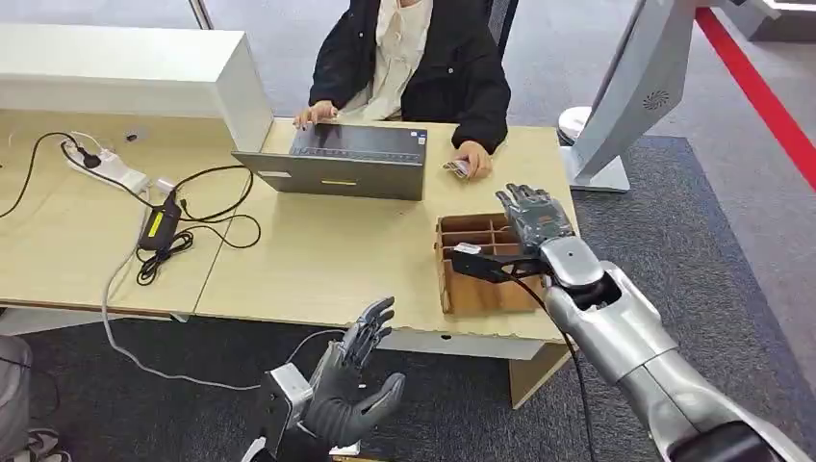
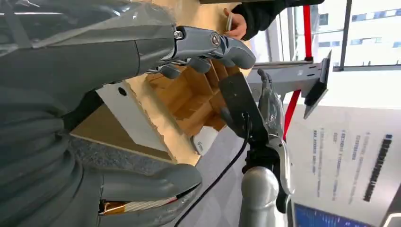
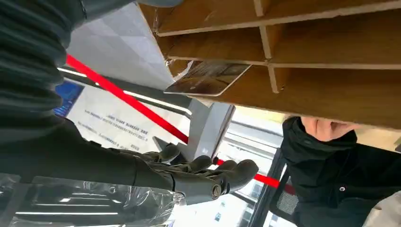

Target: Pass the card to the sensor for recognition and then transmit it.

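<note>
My right hand [image 1: 532, 217] hovers flat over the far side of a brown divided cardboard box [image 1: 471, 289] on the desk, holding nothing; its fingers [image 3: 203, 172] are stretched out. In the right wrist view a shiny card [image 3: 208, 78] leans tilted in a box compartment [image 3: 331, 90], apart from the hand. The person across the desk holds another card [image 1: 456, 168] in one hand. My left hand [image 1: 358, 385] hangs in front of the desk's near edge, fingers [image 2: 208, 45] spread and empty. A white stand with a tilted panel [image 1: 630, 91] rises on the right.
A grey laptop [image 1: 346, 162] sits in front of the seated person [image 1: 414, 58]. A power strip [image 1: 111, 168], an adapter [image 1: 156, 226] and loose black cables lie on the desk's left part. A white cabinet [image 1: 125, 67] stands at the back left.
</note>
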`<state>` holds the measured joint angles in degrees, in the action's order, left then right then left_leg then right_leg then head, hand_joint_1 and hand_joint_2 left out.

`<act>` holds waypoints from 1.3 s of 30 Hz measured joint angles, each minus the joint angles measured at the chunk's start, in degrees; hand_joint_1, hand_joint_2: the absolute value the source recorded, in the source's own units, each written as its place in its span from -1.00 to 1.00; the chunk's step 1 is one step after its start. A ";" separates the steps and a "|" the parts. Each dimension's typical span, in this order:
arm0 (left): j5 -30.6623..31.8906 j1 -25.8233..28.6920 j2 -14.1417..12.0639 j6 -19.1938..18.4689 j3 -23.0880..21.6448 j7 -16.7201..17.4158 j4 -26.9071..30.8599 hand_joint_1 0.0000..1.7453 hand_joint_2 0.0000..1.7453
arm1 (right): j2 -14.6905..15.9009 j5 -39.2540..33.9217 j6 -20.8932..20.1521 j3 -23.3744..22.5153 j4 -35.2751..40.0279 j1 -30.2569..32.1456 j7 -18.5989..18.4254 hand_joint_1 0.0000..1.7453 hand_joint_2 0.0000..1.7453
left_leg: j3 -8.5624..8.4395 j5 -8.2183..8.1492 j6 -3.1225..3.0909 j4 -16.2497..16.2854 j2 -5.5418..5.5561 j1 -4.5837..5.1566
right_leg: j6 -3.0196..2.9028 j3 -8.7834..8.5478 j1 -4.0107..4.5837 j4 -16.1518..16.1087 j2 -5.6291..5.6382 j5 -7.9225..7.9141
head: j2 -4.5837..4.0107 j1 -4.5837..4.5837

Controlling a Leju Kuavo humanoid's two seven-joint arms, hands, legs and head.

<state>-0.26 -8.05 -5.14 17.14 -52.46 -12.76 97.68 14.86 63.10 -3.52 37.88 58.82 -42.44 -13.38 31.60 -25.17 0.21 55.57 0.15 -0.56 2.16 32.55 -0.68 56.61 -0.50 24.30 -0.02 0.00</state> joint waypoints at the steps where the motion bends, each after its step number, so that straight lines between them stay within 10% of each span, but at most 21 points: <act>1: 0.00 0.00 0.00 -0.02 0.02 -0.02 0.00 -1.00 1.00 | -0.09 0.00 0.22 0.07 -0.27 -0.07 0.07 -1.00 1.00 | 0.00 0.00 0.00 0.00 0.00 0.00 | 0.00 0.00 0.00 0.00 0.00 0.00 | 0.00 0.00; 39: 0.89 0.63 0.02 -1.22 0.11 -0.94 0.00 -1.00 1.00 | -4.68 -0.85 6.47 1.44 -12.57 -4.36 -1.33 -1.00 1.00 | 0.01 0.00 0.00 0.00 0.00 0.00 | 0.00 0.01 0.00 0.00 0.00 0.00 | 0.00 0.00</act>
<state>0.63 -7.42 -5.11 15.91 -52.35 -13.70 97.68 10.19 62.25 2.95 39.32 46.25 -46.81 -14.71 31.61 -25.17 0.21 55.58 0.15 -0.56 2.16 32.56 -0.68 56.61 -0.50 24.30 -0.02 0.00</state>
